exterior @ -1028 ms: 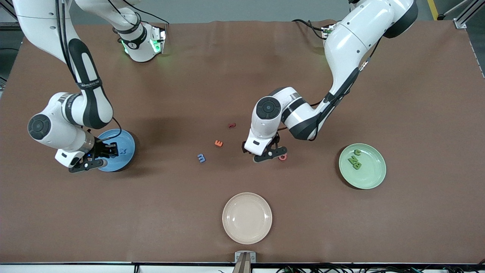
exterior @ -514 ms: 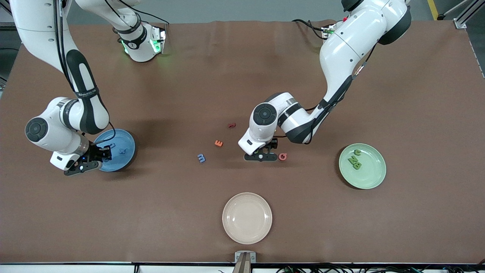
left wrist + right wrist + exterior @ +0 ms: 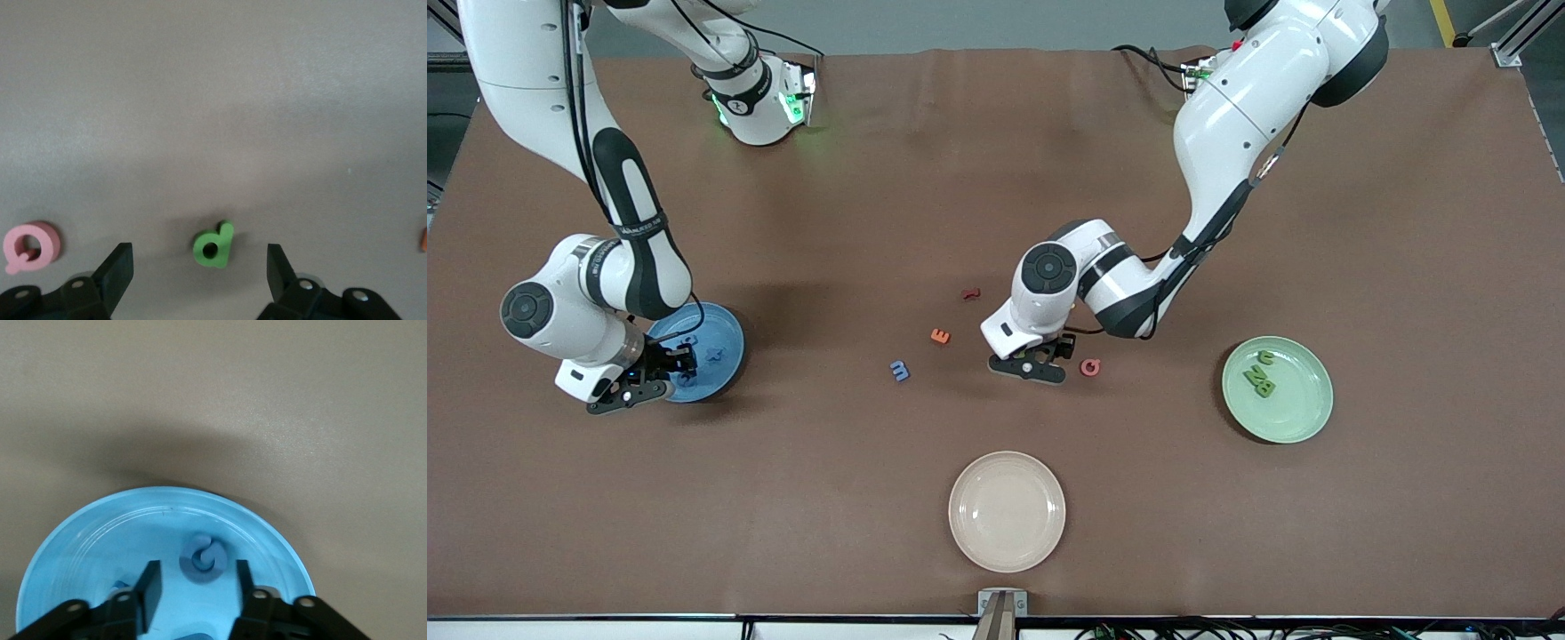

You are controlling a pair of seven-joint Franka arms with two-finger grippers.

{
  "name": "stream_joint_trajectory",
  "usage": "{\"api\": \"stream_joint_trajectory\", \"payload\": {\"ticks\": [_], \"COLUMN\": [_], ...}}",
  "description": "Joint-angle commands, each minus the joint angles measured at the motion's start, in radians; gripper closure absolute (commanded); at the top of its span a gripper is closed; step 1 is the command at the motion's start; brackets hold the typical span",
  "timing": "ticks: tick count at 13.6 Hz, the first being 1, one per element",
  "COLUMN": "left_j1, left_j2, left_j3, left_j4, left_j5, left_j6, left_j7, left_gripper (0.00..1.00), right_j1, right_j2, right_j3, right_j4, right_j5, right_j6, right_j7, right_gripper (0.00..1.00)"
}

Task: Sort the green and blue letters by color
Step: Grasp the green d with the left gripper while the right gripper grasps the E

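Note:
My left gripper [image 3: 1024, 366] is open and low over the table's middle. It straddles a green p [image 3: 215, 245], which lies flat between the fingers of the left gripper [image 3: 199, 253] without touching them. My right gripper [image 3: 665, 366] is open and empty over the blue plate [image 3: 729, 331]. A blue G [image 3: 205, 560] lies in the plate between the fingers of the right gripper [image 3: 197, 568]. A blue + [image 3: 713, 354] lies in that plate too. A blue m [image 3: 900, 370] lies loose on the table. Three green letters [image 3: 1261, 377] lie in the green plate [image 3: 1303, 409].
A pink Q [image 3: 1090, 366] lies right beside my left gripper, toward the left arm's end, and shows in the left wrist view [image 3: 30, 247]. An orange E [image 3: 940, 336] and a dark red piece [image 3: 971, 293] lie near the blue m. A beige plate [image 3: 1007, 510] stands nearest the front camera.
My left gripper has come down a little beside the pink Q and straddles the green p. My right gripper has shifted slightly over the blue plate's edge.

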Motion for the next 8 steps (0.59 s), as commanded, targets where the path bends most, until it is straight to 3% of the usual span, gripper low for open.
{"api": "stream_joint_trajectory", "payload": {"ticks": [1, 4, 8], "left_j1": [-0.012, -0.016, -0.016], "left_j2": [0.030, 0.036, 0.037], "left_j3": [0.021, 0.025, 0.025], "left_j4": [0.023, 0.023, 0.023], "left_j5": [0.018, 0.019, 0.021], "left_j6": [0.042, 0.047, 0.047], "left_j7": [0.029, 0.031, 0.029], "left_gripper": [0.13, 0.15, 0.20], "right_j1": [-0.003, 0.026, 0.123], "right_j2": [-0.001, -0.031, -0.071], "right_j3": [0.011, 0.012, 0.014], "right_j4": [0.010, 0.013, 0.017], "right_j5": [-0.011, -0.011, -0.011], "right_j6": [-0.012, -0.041, -0.142], "right_j7": [0.002, 0.043, 0.313], "right_gripper": [0.00, 0.00, 0.00]}}
